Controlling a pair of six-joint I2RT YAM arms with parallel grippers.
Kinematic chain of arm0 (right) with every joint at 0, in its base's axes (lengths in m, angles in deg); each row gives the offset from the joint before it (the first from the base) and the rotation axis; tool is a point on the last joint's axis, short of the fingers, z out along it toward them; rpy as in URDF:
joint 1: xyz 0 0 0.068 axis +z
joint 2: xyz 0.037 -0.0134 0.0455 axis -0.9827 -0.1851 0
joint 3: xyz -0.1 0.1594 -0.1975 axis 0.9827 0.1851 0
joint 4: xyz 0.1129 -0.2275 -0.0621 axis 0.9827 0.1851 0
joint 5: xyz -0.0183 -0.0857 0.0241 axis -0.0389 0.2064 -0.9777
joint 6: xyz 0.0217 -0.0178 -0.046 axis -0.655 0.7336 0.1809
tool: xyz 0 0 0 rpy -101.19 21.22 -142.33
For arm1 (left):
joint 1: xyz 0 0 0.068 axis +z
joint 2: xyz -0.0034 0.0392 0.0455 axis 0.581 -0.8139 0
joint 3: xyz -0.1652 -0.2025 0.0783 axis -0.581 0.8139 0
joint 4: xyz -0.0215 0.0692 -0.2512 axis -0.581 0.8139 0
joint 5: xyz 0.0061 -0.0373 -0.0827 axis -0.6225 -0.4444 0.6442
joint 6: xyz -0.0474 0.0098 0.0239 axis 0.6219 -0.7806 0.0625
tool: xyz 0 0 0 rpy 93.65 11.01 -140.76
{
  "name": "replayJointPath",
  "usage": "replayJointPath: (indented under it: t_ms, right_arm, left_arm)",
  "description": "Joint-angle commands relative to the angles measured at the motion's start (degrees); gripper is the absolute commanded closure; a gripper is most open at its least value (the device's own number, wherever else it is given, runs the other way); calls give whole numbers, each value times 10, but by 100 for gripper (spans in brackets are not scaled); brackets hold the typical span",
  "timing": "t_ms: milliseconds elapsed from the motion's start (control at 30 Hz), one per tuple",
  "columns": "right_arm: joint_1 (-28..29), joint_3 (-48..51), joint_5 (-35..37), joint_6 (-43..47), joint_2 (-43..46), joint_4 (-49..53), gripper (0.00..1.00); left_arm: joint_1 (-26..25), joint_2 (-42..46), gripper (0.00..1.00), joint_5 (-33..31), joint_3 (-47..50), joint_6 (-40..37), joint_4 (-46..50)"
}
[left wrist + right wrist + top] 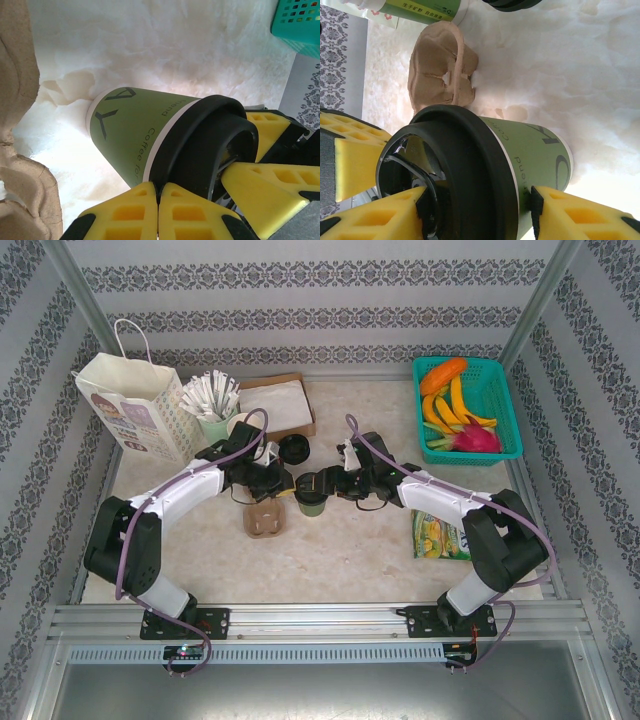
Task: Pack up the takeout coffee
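The takeout coffee (pixel 311 494), a dark olive-green paper cup with a black lid, stands upright mid-table between both grippers. My left gripper (pixel 284 481) is just left of it. In the left wrist view its yellow jaws (pixel 159 199) are pressed together with nothing between them, against the lid's rim on the cup (pixel 125 125). My right gripper (pixel 332 484) reaches in from the right. Its jaws (pixel 477 200) stand apart around the lid's rim: one pad lies on the lid's top, the other beside the cup wall (pixel 540 155).
A brown cardboard cup carrier (pixel 264 518) lies just left-front of the cup. A white paper bag (pixel 135 410), a pale green cup of sticks (pixel 212 410) and a brown tray (pixel 285 405) stand at the back left. A teal basket (pixel 503 390) holds fruit at the back right. A snack packet (pixel 437 535) lies at the right.
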State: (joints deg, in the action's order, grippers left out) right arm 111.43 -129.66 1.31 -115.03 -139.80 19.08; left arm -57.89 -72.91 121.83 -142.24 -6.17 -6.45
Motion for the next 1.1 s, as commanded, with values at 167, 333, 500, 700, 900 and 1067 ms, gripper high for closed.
replayJointPath:
  t_ms: [167, 333, 500, 700, 900, 1067]
  right_arm:
    - [10, -7, 28, -2, -15, 50, 46]
    - [10, -11, 31, 1, -13, 51, 47]
    - [10, -14, 41, 7, -13, 51, 48]
    - [5, -26, 52, 8, -17, 47, 49]
    - [-8, -36, 56, 4, -29, 31, 51]
    - [-4, -51, 34, 37, -18, 39, 44]
  left_arm:
    - [-6, -3, 80, -52, -23, -7, 83]
    - [-6, 34, 75, -87, -44, 6, 96]
    - [-6, 71, 46, -197, -46, 24, 142]
    - [-8, 51, 13, -261, -44, 57, 204]
    - [-42, -6, 6, -263, -88, 44, 225]
    - [-52, -28, 5, -263, -100, 45, 223]
